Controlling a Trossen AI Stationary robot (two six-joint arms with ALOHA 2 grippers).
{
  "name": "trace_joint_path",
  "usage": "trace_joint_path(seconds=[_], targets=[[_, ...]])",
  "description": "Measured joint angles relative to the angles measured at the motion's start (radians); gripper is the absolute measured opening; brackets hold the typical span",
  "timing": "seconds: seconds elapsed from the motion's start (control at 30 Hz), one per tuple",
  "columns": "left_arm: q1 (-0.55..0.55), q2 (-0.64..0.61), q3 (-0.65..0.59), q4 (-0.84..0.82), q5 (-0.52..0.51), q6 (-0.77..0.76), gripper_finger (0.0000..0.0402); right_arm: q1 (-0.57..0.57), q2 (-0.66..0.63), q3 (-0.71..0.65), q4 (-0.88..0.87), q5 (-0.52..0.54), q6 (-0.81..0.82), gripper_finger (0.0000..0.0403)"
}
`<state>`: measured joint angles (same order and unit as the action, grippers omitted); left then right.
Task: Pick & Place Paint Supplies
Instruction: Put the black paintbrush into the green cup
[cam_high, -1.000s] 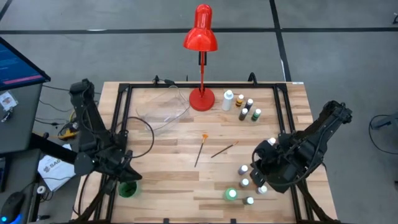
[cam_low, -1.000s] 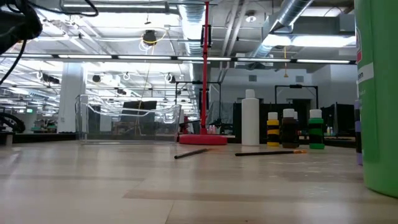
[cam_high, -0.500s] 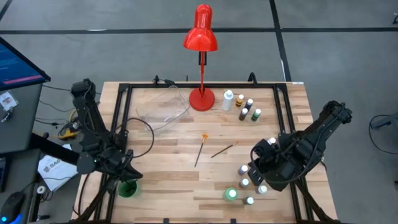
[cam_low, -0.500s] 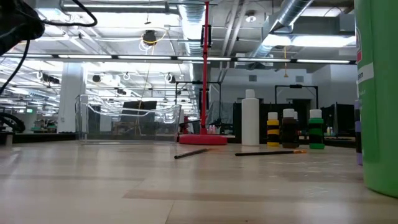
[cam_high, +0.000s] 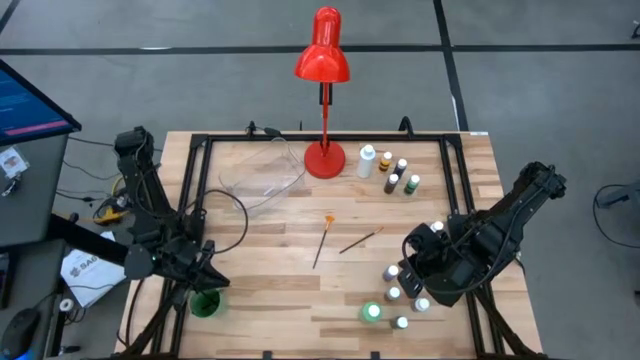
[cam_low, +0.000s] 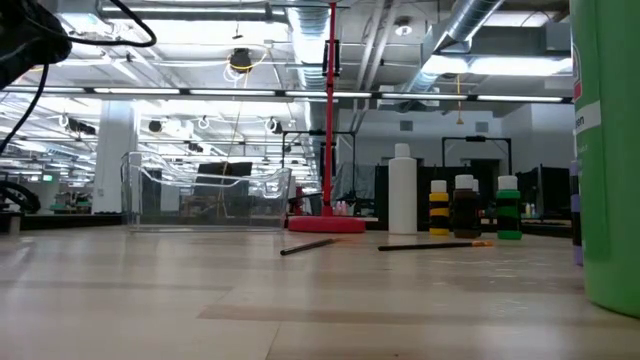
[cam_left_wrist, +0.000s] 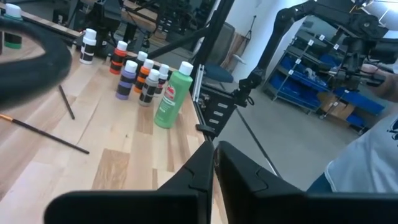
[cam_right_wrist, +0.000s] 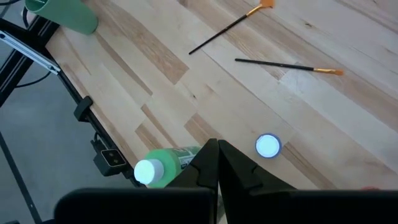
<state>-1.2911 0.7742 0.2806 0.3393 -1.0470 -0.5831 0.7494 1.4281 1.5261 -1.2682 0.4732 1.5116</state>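
Pale wooden plank table (cam_high: 270, 250), visible grain, framed by a black metal rail, and the red desk lamp (cam_high: 322, 60) stands at the far edge on a round glossy base with a thin straight stem. Just right of the lamp base: a cluster of small upright bottles (cam_high: 392, 172), cylindrical, mostly white-capped, one taller and all white. Left of the lamp base sits a clear plastic container (cam_high: 262, 172), thin-walled and see-through.

In front of the lamp, mid-table, two thin brushes (cam_high: 343, 240) lie flat. The first brush (cam_high: 322, 240) runs its long axis nearly toward the lamp, orange tip at the lamp end. The second brush (cam_high: 362, 240) lies slanted beside it, close at the middle but apart.

Well right and forward of the lamp, a second group of small capped bottles (cam_high: 400, 290) stands upright, with a taller green plastic bottle (cam_high: 372, 312), white cap up.

Right gripper (cam_right_wrist: 217, 149) hovers above that group, dark fingers pressed together, holding nothing. Left gripper (cam_left_wrist: 214, 155) sits far left of the lamp at the near table edge, above a green cup (cam_high: 204, 304); its fingers meet at the tips, nothing between them.
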Motion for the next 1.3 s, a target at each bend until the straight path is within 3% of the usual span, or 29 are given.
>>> trace_joint_path(seconds=[0.3, 0.47, 0.73, 1.03, 1.1, 1.3], targets=[[0.000, 0.000, 0.000, 0.023, 0.000, -0.007, 0.0068, 0.000, 0.000, 0.000, -0.001, 0.000, -0.003, 0.0000], [0.039, 0.000, 0.011, 0.193, -0.027, 0.055, 0.0080, 0.001, 0.000, 0.000, -0.003, 0.000, -0.003, 0.0000], [0.303, 0.087, 0.248, 0.228, -0.046, 0.336, 0.0088, 0.001, 0.000, 0.000, -0.003, 0.000, -0.002, 0.0000], [0.635, 0.373, 0.527, 0.218, -0.036, 0.369, 0.0101, 0.020, -0.001, 0.000, 0.002, 0.004, -0.001, 0.0000], [0.690, 0.428, 0.556, 0.218, 0.000, 0.369, 0.0111, 0.029, -0.001, 0.000, 0.010, 0.003, 0.000, 0.0000], [0.861, 0.587, 0.621, 0.213, 0.324, 0.293, 0.0157, 0.057, -0.001, 0.000, 0.054, 0.004, 0.000, 0.0000]])
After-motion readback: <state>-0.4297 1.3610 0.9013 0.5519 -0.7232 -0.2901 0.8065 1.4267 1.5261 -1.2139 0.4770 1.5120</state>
